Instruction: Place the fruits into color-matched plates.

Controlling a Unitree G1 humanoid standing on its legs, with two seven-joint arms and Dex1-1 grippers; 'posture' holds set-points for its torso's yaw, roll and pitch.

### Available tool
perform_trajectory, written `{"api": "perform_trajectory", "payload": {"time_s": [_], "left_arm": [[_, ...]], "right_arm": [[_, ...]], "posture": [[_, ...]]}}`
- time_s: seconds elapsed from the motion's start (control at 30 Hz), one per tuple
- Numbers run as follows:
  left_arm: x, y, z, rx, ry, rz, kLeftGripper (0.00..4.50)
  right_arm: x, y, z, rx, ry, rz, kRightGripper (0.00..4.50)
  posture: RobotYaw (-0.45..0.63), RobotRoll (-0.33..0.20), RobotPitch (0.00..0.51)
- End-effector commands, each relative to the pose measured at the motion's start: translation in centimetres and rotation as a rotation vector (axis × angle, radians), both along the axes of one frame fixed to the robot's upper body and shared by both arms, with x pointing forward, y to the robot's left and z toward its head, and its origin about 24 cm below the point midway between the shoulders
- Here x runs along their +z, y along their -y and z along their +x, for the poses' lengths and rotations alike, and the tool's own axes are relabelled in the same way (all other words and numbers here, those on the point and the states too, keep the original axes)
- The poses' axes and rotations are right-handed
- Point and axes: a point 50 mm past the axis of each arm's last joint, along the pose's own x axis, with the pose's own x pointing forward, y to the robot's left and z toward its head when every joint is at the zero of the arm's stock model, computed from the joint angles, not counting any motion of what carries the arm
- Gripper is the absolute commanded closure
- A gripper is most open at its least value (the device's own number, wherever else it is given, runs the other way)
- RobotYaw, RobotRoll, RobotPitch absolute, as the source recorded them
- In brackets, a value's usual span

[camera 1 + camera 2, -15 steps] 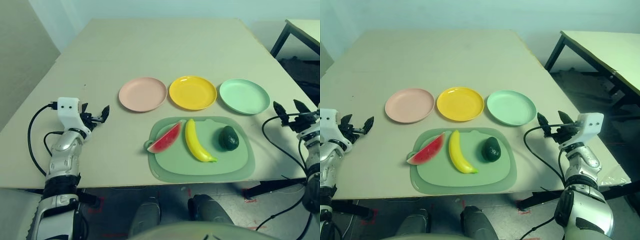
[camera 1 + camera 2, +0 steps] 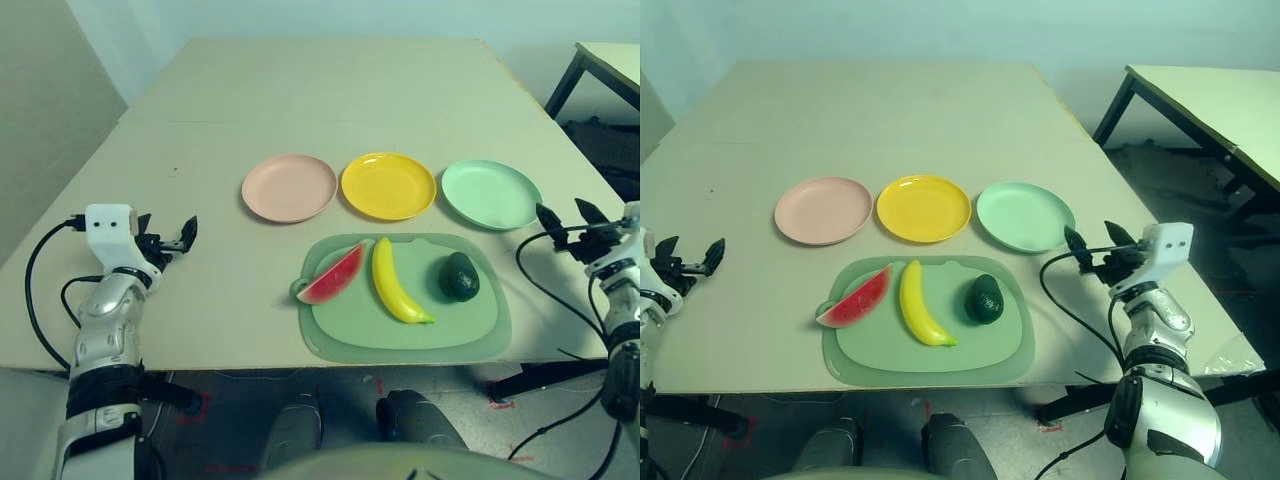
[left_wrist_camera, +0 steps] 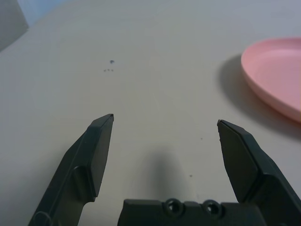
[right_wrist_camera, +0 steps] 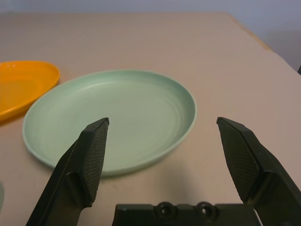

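A red watermelon wedge (image 2: 331, 276), a yellow banana (image 2: 392, 282) and a dark green avocado (image 2: 459, 276) lie side by side on a pale green mat (image 2: 405, 330). Behind the mat stand the pink plate (image 2: 289, 187), the yellow plate (image 2: 387, 185) and the mint green plate (image 2: 491, 193), all bare. My left gripper (image 2: 172, 236) hovers open over the table, left of the pink plate (image 3: 277, 75). My right gripper (image 2: 1090, 246) is open just right of the mint green plate (image 4: 110, 117), holding nothing.
The mat has a loop handle (image 2: 297, 291) at its left side. The table's right edge (image 2: 1160, 215) runs close to my right arm. A second table (image 2: 1210, 95) stands at the far right. Bare tabletop stretches behind the plates.
My left gripper has drawn back to the left, away from the pink plate. My right gripper has shifted slightly left toward the mint green plate. The fruits lie unmoved.
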Motion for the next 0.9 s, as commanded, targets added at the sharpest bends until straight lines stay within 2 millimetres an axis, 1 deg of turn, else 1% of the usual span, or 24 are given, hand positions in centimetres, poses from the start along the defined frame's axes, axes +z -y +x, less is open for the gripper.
{"api": "perform_trajectory", "payload": {"time_s": [0.03, 0.1, 0.17, 0.2, 0.23, 0.3, 0.33, 0.37, 0.4, 0.43, 0.47, 0.5, 0.53, 0.57, 0.6, 0.63, 0.7, 0.73, 0.83, 0.9], "left_arm": [[2.3, -0.6, -0.4, -0.155, 0.079, -0.013, 0.02], [4.5, -0.2, -0.4, -0.353, 0.12, -0.027, 0.02], [6.2, 0.6, -0.4, -0.562, 0.122, -0.031, 0.02], [7.0, 1.0, -0.4, -0.657, 0.11, -0.026, 0.02], [8.0, 1.9, -0.3, -0.781, 0.078, -0.003, 0.02], [9.6, 3.4, 0.0, -0.98, 0.008, 0.055, 0.02], [10.1, 3.9, 0.1, -1.04, -0.019, 0.076, 0.02], [10.4, 4.8, 0.4, -1.113, -0.06, 0.109, 0.02], [10.6, 5.6, 0.6, -1.183, -0.096, 0.134, 0.02], [10.7, 6.5, 0.8, -1.242, -0.123, 0.152, 0.02], [10.6, 7.2, 0.9, -1.291, -0.145, 0.169, 0.02], [10.4, 7.7, 1.0, -1.327, -0.164, 0.182, 0.02], [10.2, 8.0, 1.0, -1.363, -0.192, 0.207, 0.02], [10.1, 8.2, 1.0, -1.385, -0.212, 0.223, 0.02], [9.9, 8.5, 1.0, -1.408, -0.225, 0.233, 0.02], [9.6, 8.7, 1.1, -1.425, -0.233, 0.239, 0.02], [9.2, 8.9, 1.1, -1.443, -0.241, 0.244, 0.02], [9.1, 8.9, 1.2, -1.446, -0.241, 0.244, 0.02], [8.6, 9.1, 1.3, -1.452, -0.242, 0.246, 0.02], [8.3, 9.1, 1.3, -1.457, -0.242, 0.242, 0.02]], "right_arm": [[-0.8, -0.2, -0.5, 0.015, -0.012, -0.006, 0.0], [-0.9, -0.3, -0.7, 0.034, -0.021, -0.014, 0.0], [-0.8, 0.0, -0.9, 0.049, -0.029, -0.018, 0.0], [-0.6, 0.2, -1.0, 0.054, -0.028, -0.014, 0.0], [0.1, 0.7, -1.0, 0.063, -0.022, -0.001, 0.0], [1.9, 1.6, -0.9, 0.1, -0.017, 0.016, 0.0], [2.6, 1.9, -0.8, 0.116, -0.02, 0.021, 0.0], [4.0, 2.4, -0.7, 0.159, -0.047, 0.003, 0.0], [6.1, 2.3, -0.3, 0.222, -0.065, -0.038, 0.0], [8.2, 1.8, 0.0, 0.297, -0.086, -0.082, 0.0], [10.3, 0.9, 0.2, 0.371, -0.111, -0.137, 0.0], [12.0, -0.3, 0.2, 0.427, -0.138, -0.196, 0.0], [13.7, -1.9, 0.1, 0.493, -0.178, -0.28, 0.0], [14.6, -3.1, -0.1, 0.531, -0.21, -0.334, 0.0], [15.7, -5.0, -0.3, 0.623, -0.255, -0.437, 0.0], [16.1, -6.6, -0.5, 0.708, -0.305, -0.538, 0.0], [16.3, -8.9, -0.9, 0.831, -0.386, -0.731, 0.0], [16.2, -9.7, -1.0, 0.886, -0.411, -0.84, 0.0], [15.4, -11.9, -1.1, 1.151, -0.437, -1.198, 0.0], [15.3, -13.1, -0.4, 1.263, -0.387, -1.379, 0.0]], "posture": [[-0.04, 0.0, 0.042], [-0.05, 0.0, 0.058], [-0.04, 0.0, 0.062], [-0.04, 0.0, 0.066], [-0.05, 0.0, 0.07], [-0.07, 0.0, 0.065], [-0.08, 0.0, 0.061], [-0.1, 0.0, 0.053], [-0.12, 0.0, 0.045], [-0.14, 0.0, 0.039], [-0.14, 0.0, 0.033], [-0.14, 0.0, 0.03], [-0.15, 0.0, 0.033], [-0.15, 0.0, 0.036], [-0.16, 0.0, 0.036], [-0.16, 0.0, 0.036], [-0.16, 0.0, 0.035], [-0.16, 0.0, 0.035], [-0.15, 0.0, 0.046], [-0.14, 0.0, 0.05]]}}
